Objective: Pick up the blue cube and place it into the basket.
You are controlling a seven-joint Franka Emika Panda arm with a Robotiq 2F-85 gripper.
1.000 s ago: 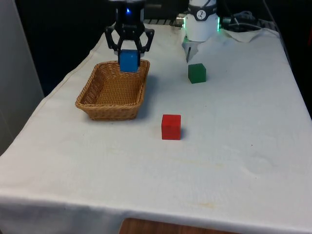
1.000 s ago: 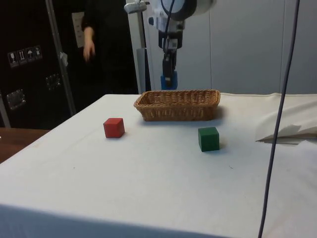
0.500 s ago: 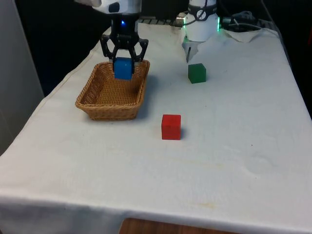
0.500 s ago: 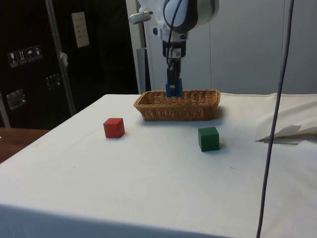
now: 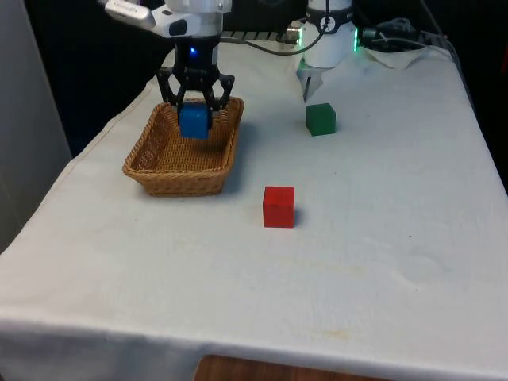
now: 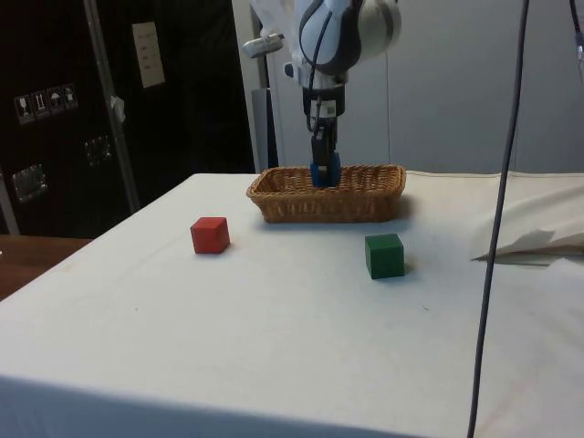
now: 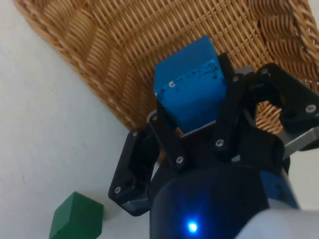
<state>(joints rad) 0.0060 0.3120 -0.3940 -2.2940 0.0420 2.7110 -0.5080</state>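
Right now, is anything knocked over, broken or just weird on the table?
Nothing stands out. The basket sits upright and whole, the red cube and green cube rest flat on the cloth, and the pincer holds the blue cube squarely over the basket's far end.

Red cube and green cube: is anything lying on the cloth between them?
No. In the front view, the cloth between the red cube and the green cube is bare; the side view agrees.
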